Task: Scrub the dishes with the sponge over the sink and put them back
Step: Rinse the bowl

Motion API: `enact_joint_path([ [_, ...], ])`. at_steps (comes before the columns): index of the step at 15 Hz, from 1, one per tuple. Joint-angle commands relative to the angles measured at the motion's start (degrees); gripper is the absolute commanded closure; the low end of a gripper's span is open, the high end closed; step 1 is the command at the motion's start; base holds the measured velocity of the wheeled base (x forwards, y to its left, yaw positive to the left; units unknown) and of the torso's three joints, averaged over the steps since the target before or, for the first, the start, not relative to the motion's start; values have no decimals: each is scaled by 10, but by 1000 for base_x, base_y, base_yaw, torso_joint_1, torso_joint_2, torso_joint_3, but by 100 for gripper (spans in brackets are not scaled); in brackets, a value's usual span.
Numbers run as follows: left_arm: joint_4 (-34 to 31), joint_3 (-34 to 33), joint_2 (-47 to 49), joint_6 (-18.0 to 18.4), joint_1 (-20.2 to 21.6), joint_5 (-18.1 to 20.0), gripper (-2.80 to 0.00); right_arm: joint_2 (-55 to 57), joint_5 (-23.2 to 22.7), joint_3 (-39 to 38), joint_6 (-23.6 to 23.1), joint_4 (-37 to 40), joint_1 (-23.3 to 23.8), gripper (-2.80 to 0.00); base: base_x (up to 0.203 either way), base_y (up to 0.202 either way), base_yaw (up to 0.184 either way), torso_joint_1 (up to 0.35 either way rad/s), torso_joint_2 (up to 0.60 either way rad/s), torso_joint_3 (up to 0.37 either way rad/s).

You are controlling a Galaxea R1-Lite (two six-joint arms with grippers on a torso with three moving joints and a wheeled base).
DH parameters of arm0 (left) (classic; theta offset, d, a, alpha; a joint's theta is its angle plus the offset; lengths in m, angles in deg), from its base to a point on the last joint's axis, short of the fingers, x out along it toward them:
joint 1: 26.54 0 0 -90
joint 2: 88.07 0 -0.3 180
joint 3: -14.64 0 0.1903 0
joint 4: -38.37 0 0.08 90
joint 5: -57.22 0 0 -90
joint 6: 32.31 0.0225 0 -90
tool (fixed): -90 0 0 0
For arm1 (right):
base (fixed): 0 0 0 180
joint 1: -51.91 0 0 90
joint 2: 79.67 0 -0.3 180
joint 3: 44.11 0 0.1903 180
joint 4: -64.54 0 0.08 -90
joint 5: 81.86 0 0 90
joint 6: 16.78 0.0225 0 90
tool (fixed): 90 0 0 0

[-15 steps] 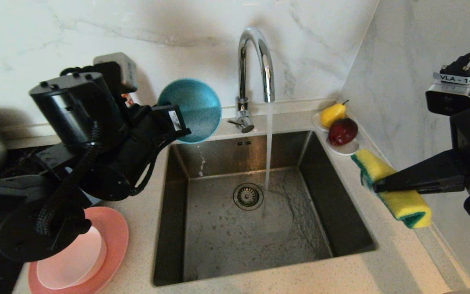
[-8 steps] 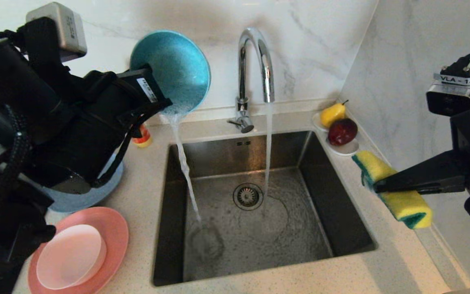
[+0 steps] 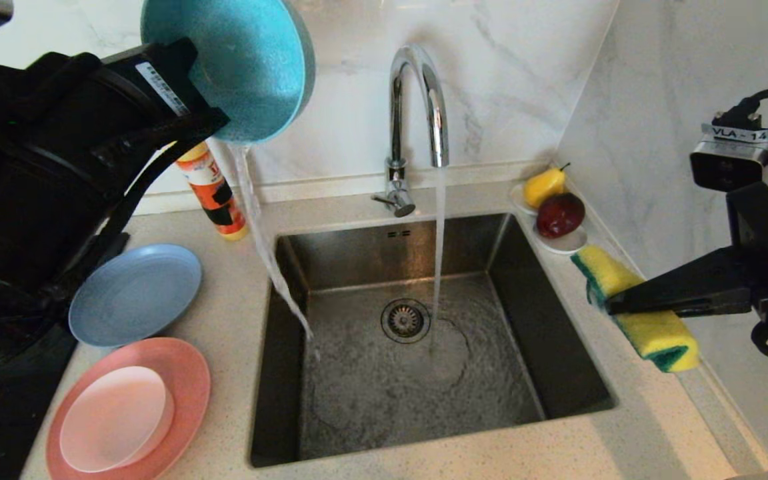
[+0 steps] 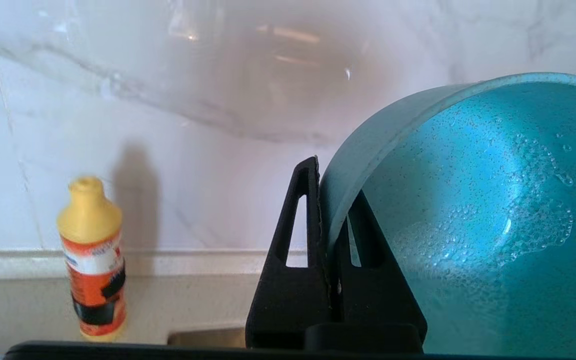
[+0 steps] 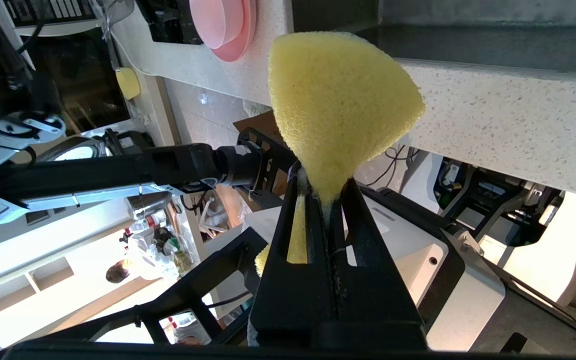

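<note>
Up and to the left has gone the left gripper, its jaws clamped on the teal bowl, now tipped so water pours toward the sink. Right gripper, unmoved over the right tabletop, pinches the sponge; the rinse looks nearly finished.

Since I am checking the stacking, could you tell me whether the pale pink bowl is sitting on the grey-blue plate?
No, the pale pink bowl sits on the salmon-pink plate, while the grey-blue plate beside it carries nothing.
</note>
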Motion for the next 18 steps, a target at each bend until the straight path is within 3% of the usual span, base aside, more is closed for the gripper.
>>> enact_joint_path([
  [1,4,4,-14,1,0,1,0,3,-2,0,2,3,0,0,0,0,0,0,0,0],
  [13,3,4,-14,1,0,2,0,2,-2,0,2,3,0,0,0,0,0,0,0,0],
  [16,-3,9,-71,8,0,77,0,2,-2,-5,3,2,1,0,0,0,0,0,0,0],
  [18,-17,5,-67,9,0,78,0,0,-3,-3,3,2,0,0,0,0,0,0,0,0],
])
